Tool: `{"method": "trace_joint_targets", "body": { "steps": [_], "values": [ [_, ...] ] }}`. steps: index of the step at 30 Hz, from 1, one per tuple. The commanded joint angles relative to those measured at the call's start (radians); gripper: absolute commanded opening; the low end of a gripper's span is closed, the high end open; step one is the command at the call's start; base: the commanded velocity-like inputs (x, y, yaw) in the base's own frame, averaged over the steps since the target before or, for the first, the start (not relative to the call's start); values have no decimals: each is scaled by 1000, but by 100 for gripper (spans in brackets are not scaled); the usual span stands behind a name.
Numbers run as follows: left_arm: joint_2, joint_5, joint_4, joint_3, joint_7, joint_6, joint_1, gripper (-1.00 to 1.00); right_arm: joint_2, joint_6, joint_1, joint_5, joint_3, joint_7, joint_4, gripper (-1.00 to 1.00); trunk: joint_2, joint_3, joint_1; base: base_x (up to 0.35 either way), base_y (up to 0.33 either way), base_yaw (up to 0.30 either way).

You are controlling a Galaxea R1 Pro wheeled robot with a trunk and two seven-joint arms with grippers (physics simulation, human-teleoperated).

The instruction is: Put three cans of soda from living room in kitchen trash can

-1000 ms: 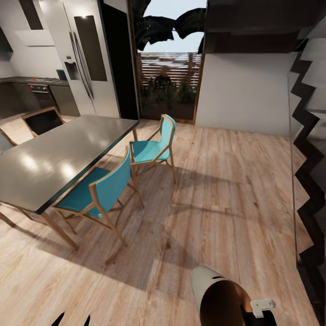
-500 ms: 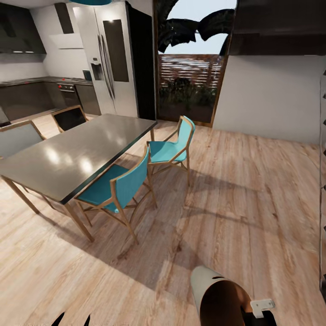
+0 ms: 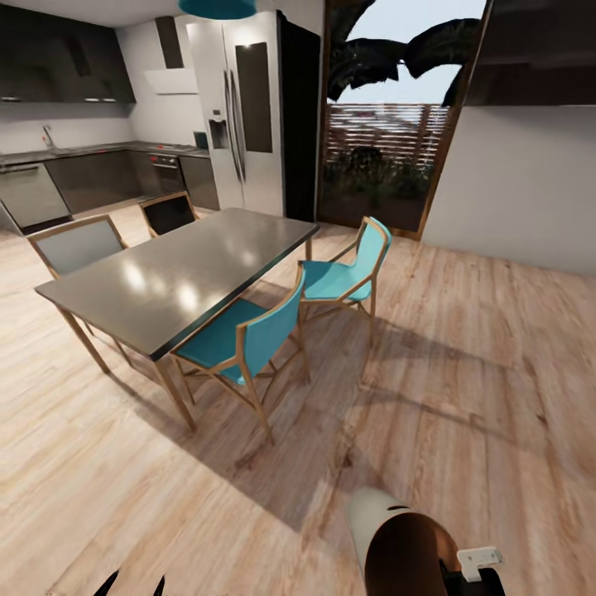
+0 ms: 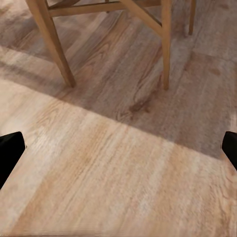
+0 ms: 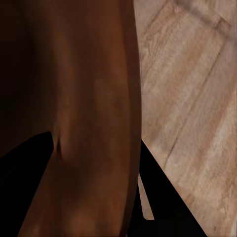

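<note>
The tash can (image 3: 397, 538) hangs tilted at the near edge of the head view, pale grey outside and copper-brown inside. My right gripper (image 3: 465, 571) is shut on its rim. In the right wrist view the brown wall (image 5: 84, 98) stands between the two black fingers (image 5: 24, 187). My left gripper (image 3: 132, 586) shows as two dark tips low on the left. It is open over bare wood floor, and its fingertips (image 4: 10, 150) sit far apart. The cans of soda are out of view. The kitchen (image 3: 83, 174) lies at the far left.
A grey dining table (image 3: 165, 281) stands ahead on the left, with two teal chairs (image 3: 248, 339) on its near side and wooden chair legs (image 4: 54, 44) close to my left hand. Behind are a steel fridge (image 3: 244, 108), a glass door (image 3: 381, 141) and a white wall (image 3: 530, 182). Open floor stretches right.
The whole view has swung left: table, chairs and door now sit further right and more of the kitchen shows. The bin and both grippers keep their place in the picture.
</note>
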State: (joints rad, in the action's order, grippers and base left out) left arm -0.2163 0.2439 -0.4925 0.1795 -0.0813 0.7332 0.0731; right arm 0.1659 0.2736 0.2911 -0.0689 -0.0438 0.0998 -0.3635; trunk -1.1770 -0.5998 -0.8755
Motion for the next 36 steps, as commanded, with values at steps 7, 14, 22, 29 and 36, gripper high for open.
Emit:
{"method": "trace_joint_targets", "body": {
  "steps": [7,14,22,29,36],
  "values": [
    [0,1,0,0,0,0,0,100,0,0,0,-3,1,0,-2,-100,0,5,0,-100,64,234],
    [0,2,0,0,0,0,0,100,0,0,0,-3,1,0,-2,-100,0,11,0,-221,170,225],
    [0,2,0,0,0,1,0,100,0,0,0,-3,1,0,-1,-100,0,17,0,-237,187,224],
    [0,3,0,0,0,0,0,100,4,0,0,-4,2,0,0,-100,0,24,0,-239,189,215],
    [0,4,0,-1,1,0,1,100,18,1,0,-6,1,-3,7,-100,0,30,0,-203,172,159]
  ]
}}
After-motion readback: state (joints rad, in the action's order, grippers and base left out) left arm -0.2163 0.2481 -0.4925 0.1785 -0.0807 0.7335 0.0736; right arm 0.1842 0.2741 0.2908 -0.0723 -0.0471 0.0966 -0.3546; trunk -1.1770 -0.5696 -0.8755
